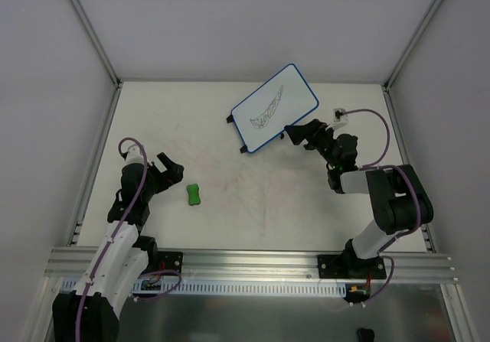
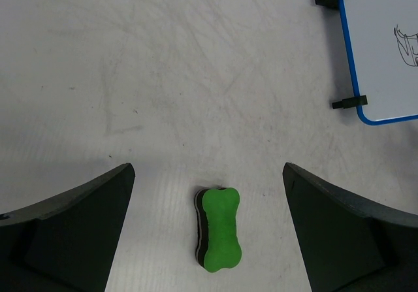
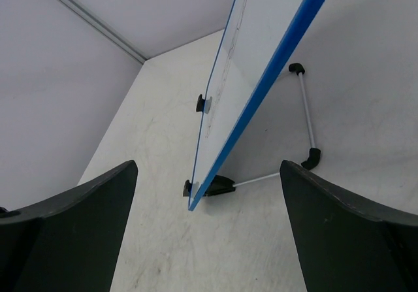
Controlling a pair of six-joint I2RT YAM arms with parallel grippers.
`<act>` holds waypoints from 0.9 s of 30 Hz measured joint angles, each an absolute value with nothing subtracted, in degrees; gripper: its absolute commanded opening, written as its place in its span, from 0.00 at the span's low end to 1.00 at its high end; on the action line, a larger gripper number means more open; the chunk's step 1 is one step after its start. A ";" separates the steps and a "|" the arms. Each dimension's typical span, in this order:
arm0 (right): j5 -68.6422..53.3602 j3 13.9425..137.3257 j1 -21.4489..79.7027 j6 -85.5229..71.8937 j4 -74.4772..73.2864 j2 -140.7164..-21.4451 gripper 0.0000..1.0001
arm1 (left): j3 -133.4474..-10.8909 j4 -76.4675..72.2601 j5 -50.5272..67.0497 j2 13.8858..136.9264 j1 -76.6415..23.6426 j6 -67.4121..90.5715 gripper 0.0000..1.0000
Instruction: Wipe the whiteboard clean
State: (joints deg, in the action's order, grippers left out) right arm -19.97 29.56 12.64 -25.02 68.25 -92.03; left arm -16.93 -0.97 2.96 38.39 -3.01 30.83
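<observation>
1. Green eraser [image 1: 194, 194] lies on the table [image 1: 253, 212], near left. The left gripper [image 1: 173, 167] hovers just left of it, jaws wide open and empty.
2. Blue-framed whiteboard [image 1: 274, 106] stands tilted on its feet, far right of centre, with its scribble [image 1: 268, 112] unerased.
3. The right gripper [image 1: 300, 133] is at the board's near edge, jaws open; contact not visible.
4. Judgement: centre the left jaws over the eraser's narrow waist and close squarely. The right jaws should clamp the frame only, clear of the ink.

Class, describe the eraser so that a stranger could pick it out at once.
On the white table, look at the left half, just in front of the left pincer. The eraser lies there alone. It is the only green thing, a small bone-shaped block, unlike the blue-framed whiteboard at the far right.
</observation>
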 measured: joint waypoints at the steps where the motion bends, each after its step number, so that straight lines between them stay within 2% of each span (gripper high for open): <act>1: -19.97 30.52 12.64 -25.39 68.88 -93.21 0.94 | -16.93 -0.97 2.96 38.44 -3.01 30.83 0.99; 4: -19.53 33.82 12.88 -26.57 70.48 -96.42 0.92 | -16.93 -0.97 2.96 38.50 -3.01 30.83 0.99; 13: -14.20 37.76 16.21 -29.71 73.03 -103.33 0.75 | -16.93 -0.99 2.96 38.59 -3.01 30.83 0.99; 16: -11.94 37.71 17.34 -30.63 73.01 -105.25 0.68 | -16.93 -0.99 2.92 38.92 -3.01 30.87 0.99; 20: -10.11 37.69 17.96 -30.98 73.03 -106.17 0.50 | -16.93 -0.30 2.42 39.35 -3.49 31.16 0.99; 27: -8.51 37.69 18.09 -31.03 73.14 -106.32 0.48 | -21.52 10.24 -2.48 40.58 -11.49 34.37 0.99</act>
State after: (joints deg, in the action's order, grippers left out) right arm -8.51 37.69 18.09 -31.03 73.14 -106.32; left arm -21.52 10.24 -2.48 40.58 -11.49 34.37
